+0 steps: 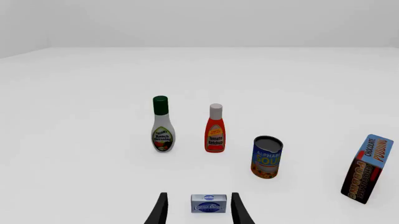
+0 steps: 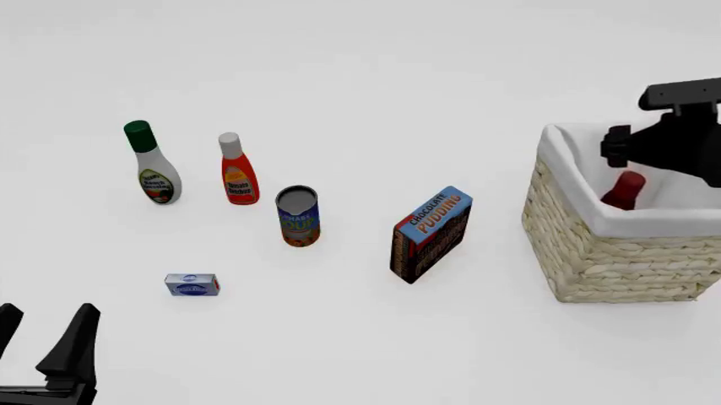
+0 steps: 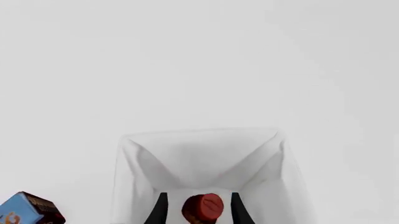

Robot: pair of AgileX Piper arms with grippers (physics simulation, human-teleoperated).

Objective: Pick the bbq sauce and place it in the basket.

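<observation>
The bbq sauce (image 2: pixel 623 191) stands inside the basket (image 2: pixel 609 261) at the right. Only its red cap and dark red-brown upper part show above the white lining. In the right wrist view its cap (image 3: pixel 203 207) sits between the fingers of my right gripper (image 3: pixel 199 196), with a gap on each side; the gripper is open above the basket's lined inside (image 3: pixel 206 158). My left gripper (image 2: pixel 46 325) is open and empty, low at the near left, far from the basket.
On the table stand a white green-capped ranch bottle (image 2: pixel 151 164), a red-orange ketchup bottle (image 2: pixel 236 171), a soup can (image 2: pixel 299 216) and a tilted chocolate pudding box (image 2: pixel 430 234). A small cream cheese box (image 2: pixel 192 284) lies just ahead of my left gripper (image 1: pixel 199 196).
</observation>
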